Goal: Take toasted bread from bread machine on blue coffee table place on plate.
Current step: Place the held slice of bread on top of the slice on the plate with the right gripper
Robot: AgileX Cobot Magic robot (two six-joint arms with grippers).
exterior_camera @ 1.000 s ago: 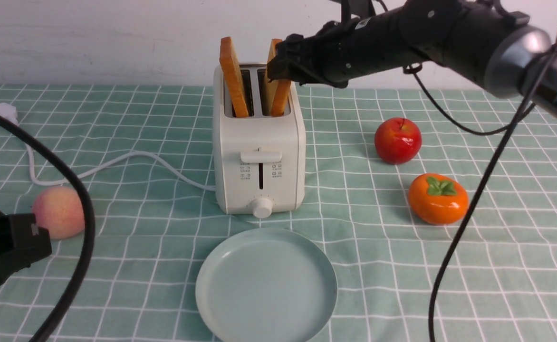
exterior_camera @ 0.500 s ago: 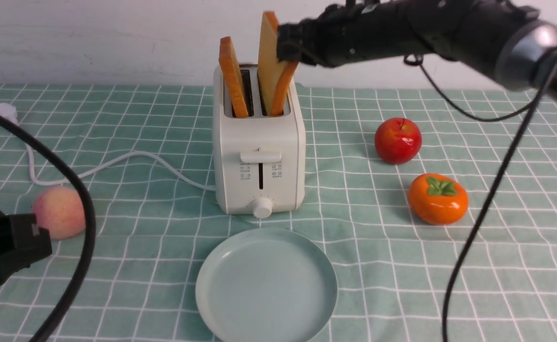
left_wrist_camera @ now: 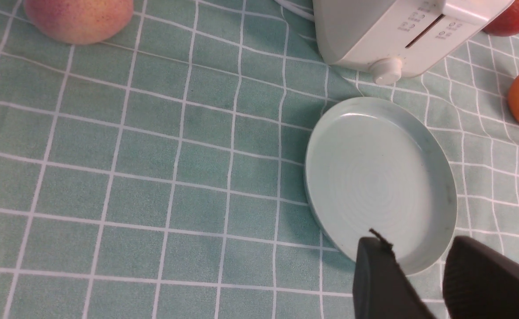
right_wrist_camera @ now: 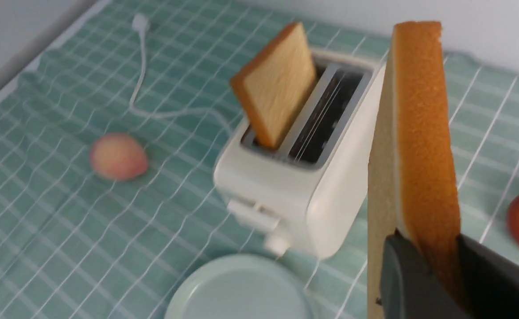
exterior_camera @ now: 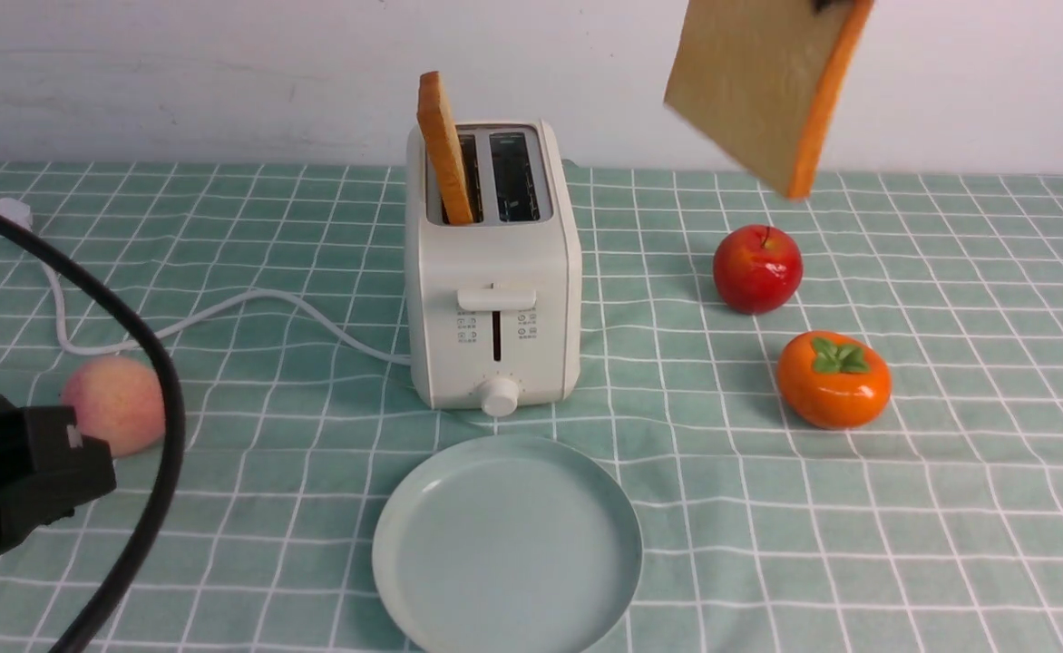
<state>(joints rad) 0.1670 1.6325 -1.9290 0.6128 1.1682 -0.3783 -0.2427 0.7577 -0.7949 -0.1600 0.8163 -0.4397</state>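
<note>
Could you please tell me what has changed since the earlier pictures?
The right gripper has lifted its toast slice out of the toaster, upward and to the right. The other slice, plate and fruit stayed put.

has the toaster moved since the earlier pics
No. In the front view the toaster stands just beyond the plate, with the same small gap between them as in the earlier pictures.
</note>
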